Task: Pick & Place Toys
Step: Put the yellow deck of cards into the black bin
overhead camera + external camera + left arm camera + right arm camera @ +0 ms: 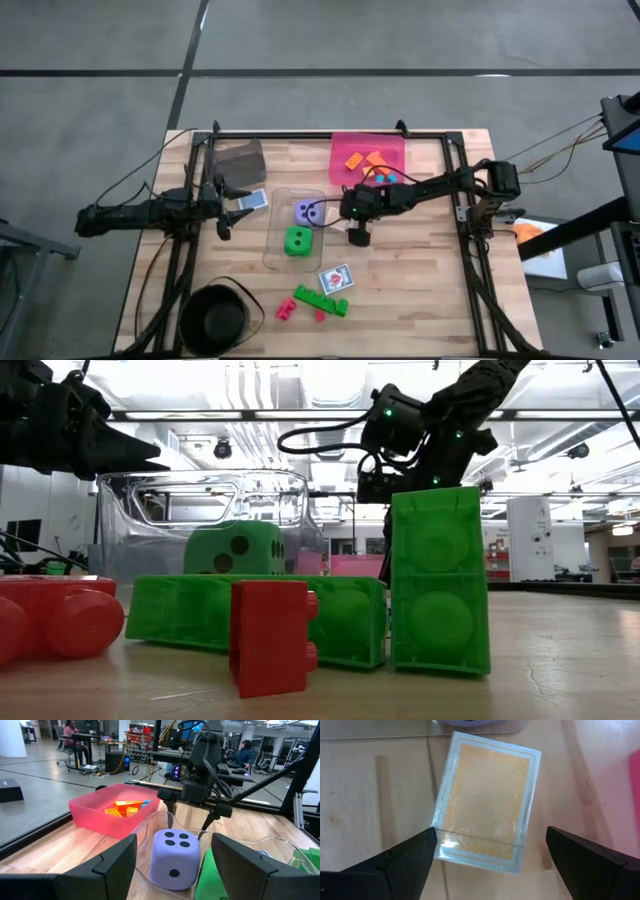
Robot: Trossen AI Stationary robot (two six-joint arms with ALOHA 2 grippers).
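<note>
My right gripper [358,237] points down, open, just right of the clear bin [283,255]. In the right wrist view its fingers stand on either side of an orange-backed picture card [485,805] that lies flat on the table, with my right gripper [490,850] above it. The clear bin holds a purple die [305,211] and a green die [297,240]. My left gripper [228,210] is open and empty at the bin's left side, level, facing the purple die [175,852]. A pale card [256,200] lies by its tips.
A pink bin [345,178] at the far side holds orange and teal bricks. A grey bin [240,160] stands far left, a black bowl [213,320] near left. Another card [336,278], green bricks [320,300] and pink bricks [287,308] lie near the front edge.
</note>
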